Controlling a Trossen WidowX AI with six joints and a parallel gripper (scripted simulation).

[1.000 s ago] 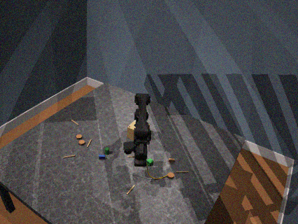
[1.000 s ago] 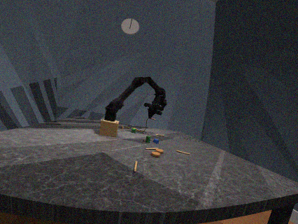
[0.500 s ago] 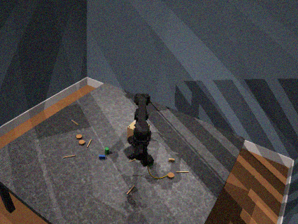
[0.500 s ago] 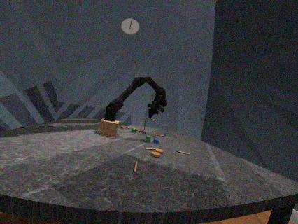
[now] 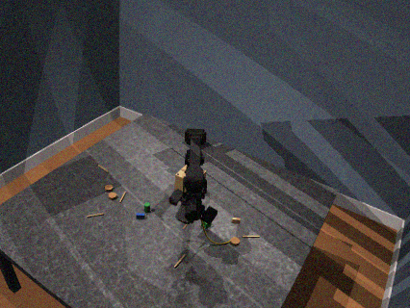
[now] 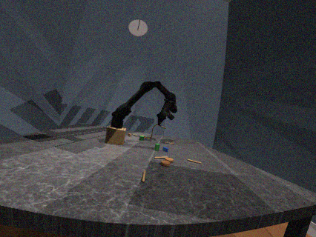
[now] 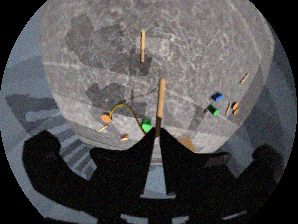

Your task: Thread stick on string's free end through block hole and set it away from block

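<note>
My gripper is shut on the stick, raised above the table. The stick points out beyond the fingertips in the wrist view. The yellow string rises from the round wooden button on the table towards the gripper; its upper end is hidden behind the fingers in the wrist view. The wooden block stands on the table, partly behind the arm in the top view. The gripper is away from the block. The hole cannot be made out clearly.
A green piece lies near the string. A green cylinder stands beside a blue piece. Loose sticks, two discs and a small tan block lie around.
</note>
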